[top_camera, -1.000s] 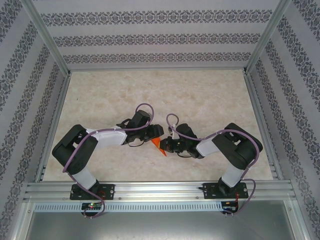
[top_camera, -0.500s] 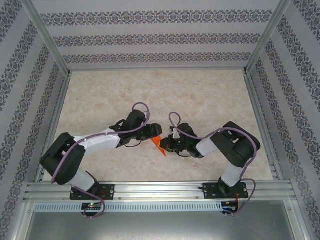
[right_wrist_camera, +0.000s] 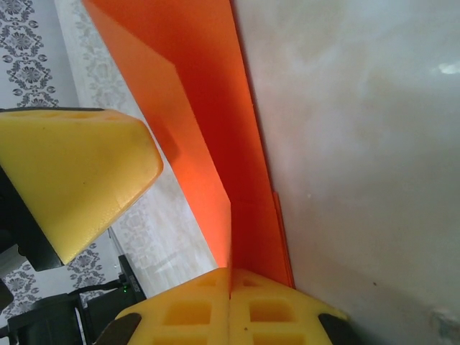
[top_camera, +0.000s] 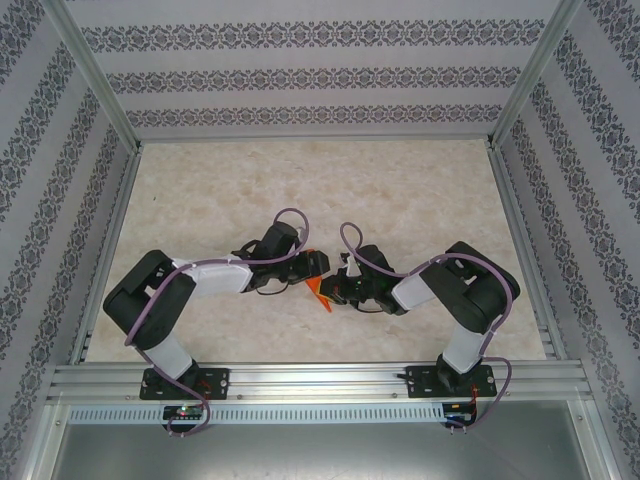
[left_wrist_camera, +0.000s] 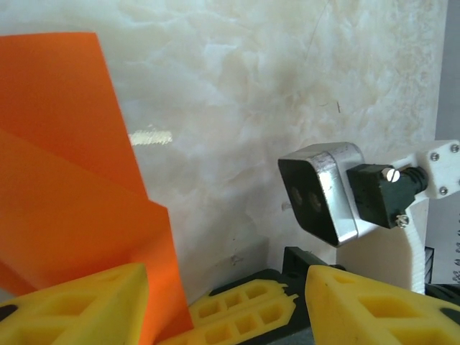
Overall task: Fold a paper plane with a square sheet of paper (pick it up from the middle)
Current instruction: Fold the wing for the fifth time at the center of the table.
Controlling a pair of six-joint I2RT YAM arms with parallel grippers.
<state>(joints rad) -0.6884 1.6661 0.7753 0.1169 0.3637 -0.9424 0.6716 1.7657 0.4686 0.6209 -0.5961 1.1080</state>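
- Orange paper (top_camera: 320,293): partly folded, layers overlap, not a finished dart yet. It sits mid-bench toward the near side, in the gap between the 2 arms' wrists.
- Top view: it reads as a small wedge, pointed end toward the near edge, broad end toward the left arm. Can't tell if the low tip touches the bench (top_camera: 400,190).
- Right wrist view: paper (right_wrist_camera: 208,122) runs straight away from the pads (right_wrist_camera: 194,309), long creased edge in line w/ the jaws. Right jaws are clenched on its near end, no gap between the pads.
- Left wrist view: paper (left_wrist_camera: 72,215) fills the left side and drops down beside the left finger (left_wrist_camera: 79,309). The other finger (left_wrist_camera: 374,309) stands well apart, so left jaws are released and grip nothing.
- Key relation: the sheet lies at the left-finger side of the left jaws' gap, not centred. Can't tell whether it touches that finger.
- Right arm's pads (left_wrist_camera: 244,316) sit close, betw. the left fingers, its wrist cam mostly beyond the right-hand one.
- Judgement: mid-fold, right arm anchors, left arm is the free one and just beside the loose flap. Next move prob. needs the left jaws shifted so the flap sits betw. both fingers.
- Risk: tight quarters, fingers could clash.
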